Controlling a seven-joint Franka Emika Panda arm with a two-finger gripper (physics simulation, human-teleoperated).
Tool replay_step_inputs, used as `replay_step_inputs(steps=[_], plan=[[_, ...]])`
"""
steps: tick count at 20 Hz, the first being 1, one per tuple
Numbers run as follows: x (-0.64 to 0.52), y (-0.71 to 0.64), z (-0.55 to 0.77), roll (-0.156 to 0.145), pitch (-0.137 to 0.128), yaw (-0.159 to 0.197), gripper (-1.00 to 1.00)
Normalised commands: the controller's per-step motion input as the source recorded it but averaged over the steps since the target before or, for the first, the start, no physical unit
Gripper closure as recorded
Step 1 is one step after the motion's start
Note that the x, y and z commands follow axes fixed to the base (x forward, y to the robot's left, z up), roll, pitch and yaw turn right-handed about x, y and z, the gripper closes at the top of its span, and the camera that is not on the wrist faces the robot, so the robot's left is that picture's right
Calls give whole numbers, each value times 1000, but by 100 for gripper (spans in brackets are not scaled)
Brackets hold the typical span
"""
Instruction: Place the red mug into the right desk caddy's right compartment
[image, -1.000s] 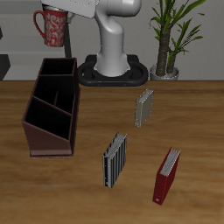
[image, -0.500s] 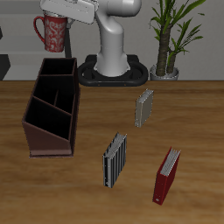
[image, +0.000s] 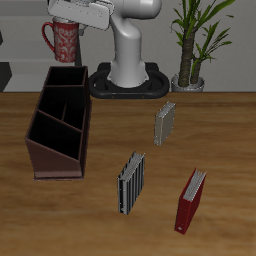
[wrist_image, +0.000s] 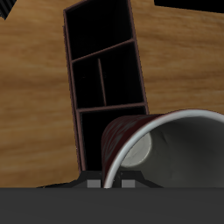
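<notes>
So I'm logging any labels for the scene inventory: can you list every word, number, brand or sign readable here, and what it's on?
None is readable in either view.
red mug: only a pale speckled pattern, no lettering.
right desk caddy: plain dark sides.
red book and the two striped grey books: no title visible.

In the exterior view the gripper's (image: 66, 22) fingers are disappearing behind the red mug (image: 63, 42) and the pale arm housing, so how the jaws are standing cannot be told. In the wrist view the mug (wrist_image: 144, 144) is filling the foreground, running off the frame edge and covering much of the right compartment (wrist_image: 109, 131) of the right desk caddy (wrist_image: 73, 105). The potted plant (image: 196, 40) far back on the tabletop is being cropped by the frame's upper edge.
</notes>
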Motion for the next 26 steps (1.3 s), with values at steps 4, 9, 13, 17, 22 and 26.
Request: replay_step_inputs(steps=[4,9,13,17,22,26], plan=[[115,-144,-249,-14,35,-45,100],[5,-115,-233,-15,31,-89,100],[39,128,-280,25,44,-38,100],[99,97,-207,30,39,-20,100],[123,37,-279,20,45,-21,100],[140,-32,-356,2,66,-42,100]])
